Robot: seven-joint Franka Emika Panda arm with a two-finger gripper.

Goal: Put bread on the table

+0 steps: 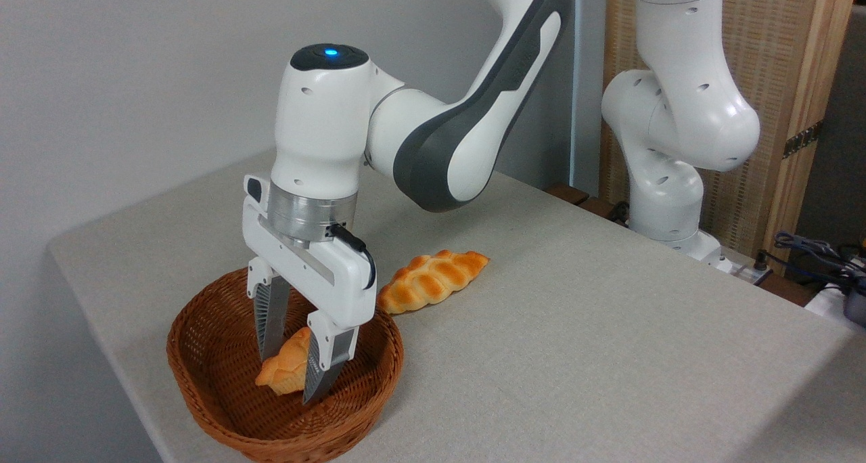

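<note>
The bread (pixel 284 368), a small golden-orange knotted bun, is between the two grey fingers of my gripper (pixel 289 380), which is wide open around it inside the brown wicker basket (pixel 369 392). The bun looks tilted, and I cannot tell whether it touches the basket floor. The basket stands near the front left corner of the grey-beige table (pixel 575 355). My fingertips reach well below the basket rim.
A long braided loaf (pixel 433 280) lies on the cloth just behind and right of the basket. The arm's white base (pixel 666 199) stands at the table's far right edge, with cables (pixel 812 250) beyond it. The table's left edge runs close to the basket.
</note>
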